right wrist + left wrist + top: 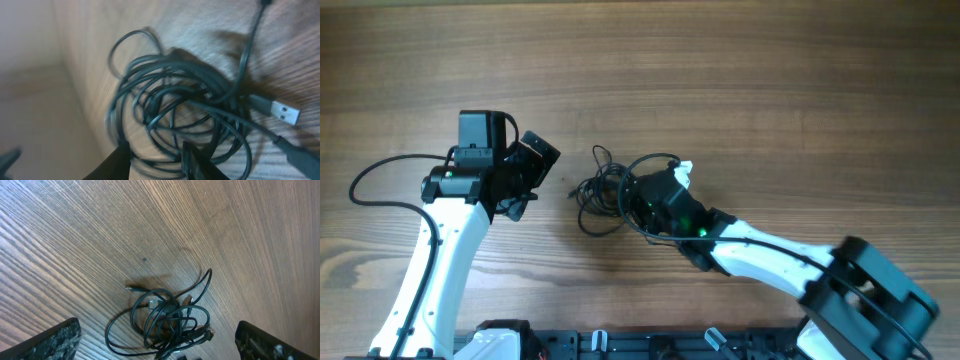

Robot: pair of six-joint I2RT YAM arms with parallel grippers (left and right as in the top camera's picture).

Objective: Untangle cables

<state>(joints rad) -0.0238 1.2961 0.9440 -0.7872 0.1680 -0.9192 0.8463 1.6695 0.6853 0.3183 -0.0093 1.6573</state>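
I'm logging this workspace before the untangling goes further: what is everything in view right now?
table: one, brown wood grain, under everything.
cables: one knotted bundle of thin cords, number hard to count, black, mid-table between the arms.
USB plug: one, silver tip on a black body, at the bundle's edge in the right wrist view.
small plug: one, dark, sticking out of the bundle in the left wrist view.
left arm: one, white and black, left of the bundle.
right arm: one, white and black, reaching in from the right.
left tool: one, black, open, apart from the bundle.
right tool: one, black, open, at the bundle.
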